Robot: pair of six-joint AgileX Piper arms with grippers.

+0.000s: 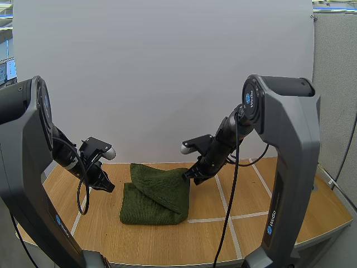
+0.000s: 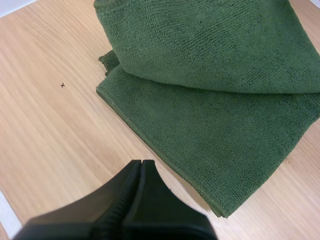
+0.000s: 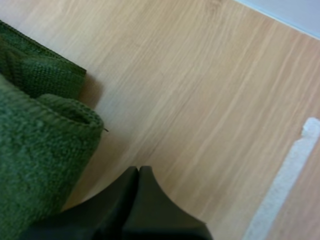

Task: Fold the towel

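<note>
— Now, nearest: bare wooden table (image 1: pixel 100 229), then a dark green terry towel (image 1: pixel 153 204) lying mid-table, doubled over, top layer draped askew across the lower.

— Soft, light and floppy by the look; likely to sag and slip on itself if lifted at one point. Better to pinch a corner or hem, both layers together.

— Beyond it, left gripper (image 1: pixel 105 184) clenched on nothing, hanging just off the towel's left edge, apart from it.

— And right gripper (image 1: pixel 192 176) pressed closed too, empty, right beside the raised far-right corner; touching or not, cannot say.

— Judging an uneven fold; worth squaring the edges before another crease.
</note>
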